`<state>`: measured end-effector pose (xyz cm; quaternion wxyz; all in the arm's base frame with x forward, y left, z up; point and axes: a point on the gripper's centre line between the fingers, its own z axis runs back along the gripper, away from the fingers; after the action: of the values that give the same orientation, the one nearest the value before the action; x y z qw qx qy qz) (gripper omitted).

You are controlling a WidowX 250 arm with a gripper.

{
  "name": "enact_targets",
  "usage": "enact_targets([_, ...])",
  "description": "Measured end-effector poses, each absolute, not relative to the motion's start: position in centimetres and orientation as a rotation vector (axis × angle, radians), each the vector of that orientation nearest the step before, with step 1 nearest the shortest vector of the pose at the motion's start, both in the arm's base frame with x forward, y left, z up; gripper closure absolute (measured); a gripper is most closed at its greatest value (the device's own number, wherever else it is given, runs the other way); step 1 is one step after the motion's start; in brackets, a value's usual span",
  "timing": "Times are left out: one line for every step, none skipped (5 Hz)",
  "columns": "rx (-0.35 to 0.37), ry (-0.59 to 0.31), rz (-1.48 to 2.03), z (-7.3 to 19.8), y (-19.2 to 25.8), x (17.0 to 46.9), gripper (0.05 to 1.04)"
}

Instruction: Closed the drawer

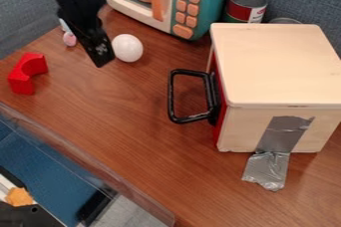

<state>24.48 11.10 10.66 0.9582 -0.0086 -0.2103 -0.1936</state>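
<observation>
The black jaws [101, 58] of a robot arm hang beside a smooth white egg-shaped toy [127, 48], well apart from the red-fronted drawer [219, 121], which lies to their lower right in a pale wooden box [279, 61], its black loop handle [171, 96] facing their side. Whether the jaws are parted or together cannot be told; no object is visible in them. The drawer looks nearly flush, likely needing little or no further push.

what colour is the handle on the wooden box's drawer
The handle is black, seen best in the camera view.
</observation>
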Motion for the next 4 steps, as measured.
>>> enact_targets([-0.035,-0.425,-0.424,12.2,10.3,22.8,0.084])
enact_targets([-0.057,-0.404,-0.465,12.8,9.0,21.0,0.084])
enact_targets([-0.021,-0.353,-0.462,13.6,8.7,19.5,0.084])
enact_targets([0.072,-0.274,-0.438,14.0,8.6,18.6,0.084])
